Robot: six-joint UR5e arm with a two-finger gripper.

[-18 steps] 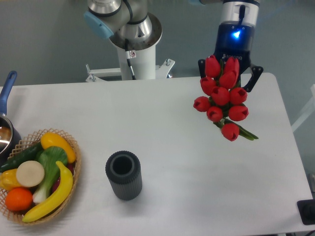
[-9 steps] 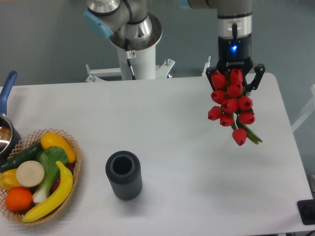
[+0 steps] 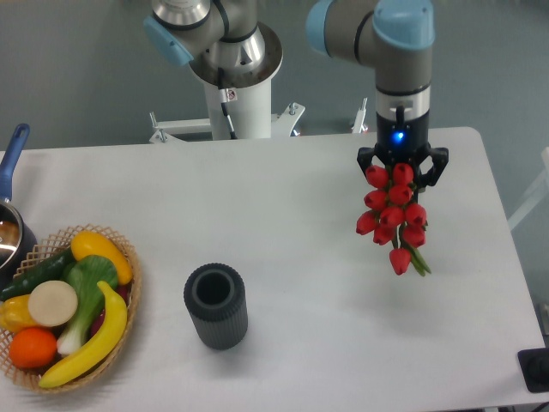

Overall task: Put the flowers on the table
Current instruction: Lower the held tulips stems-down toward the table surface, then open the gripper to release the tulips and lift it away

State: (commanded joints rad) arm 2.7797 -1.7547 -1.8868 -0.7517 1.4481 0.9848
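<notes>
Flowers (image 3: 393, 216) hang pinched in the gripper (image 3: 401, 165) above the table (image 3: 283, 215), right of the vase (image 3: 216, 305); lower gently, then release flat.

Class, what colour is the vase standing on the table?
Dark grey, with a ribbed surface. The vase shows clearly in the fixed camera view.

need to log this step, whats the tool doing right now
Tool: shut on the flowers, holding the bunch above the table at its far right side.
</notes>
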